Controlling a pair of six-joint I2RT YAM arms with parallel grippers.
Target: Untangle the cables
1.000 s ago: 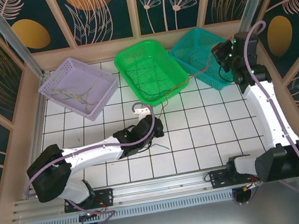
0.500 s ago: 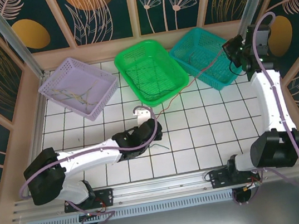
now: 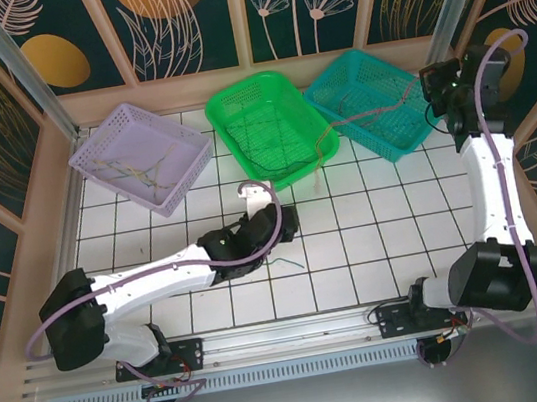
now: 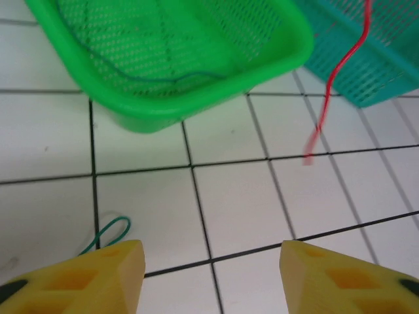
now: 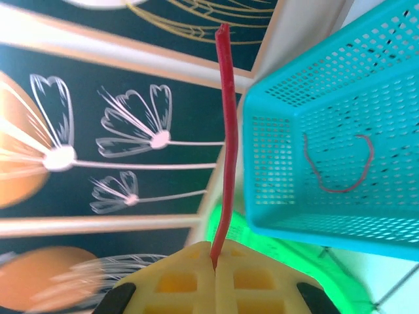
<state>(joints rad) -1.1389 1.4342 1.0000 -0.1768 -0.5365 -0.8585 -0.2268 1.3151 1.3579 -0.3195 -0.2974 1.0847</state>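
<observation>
So the right tool (image 5: 215, 265) is pinching a thin red wire (image 5: 227, 131), and the left tool (image 4: 213, 252) is spread wide over the white tiled desk (image 4: 249, 209).
The wire runs straight out from the pinch, with a teal plastic mesh basket (image 5: 275, 163) to its right; a thin green wire loop (image 4: 111, 230) lies just ahead of the left tool's left finger.

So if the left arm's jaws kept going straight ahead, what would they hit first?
Probably the white tiled table, just short of the green basket; depth is hard to judge, so they might reach its wall.
</observation>
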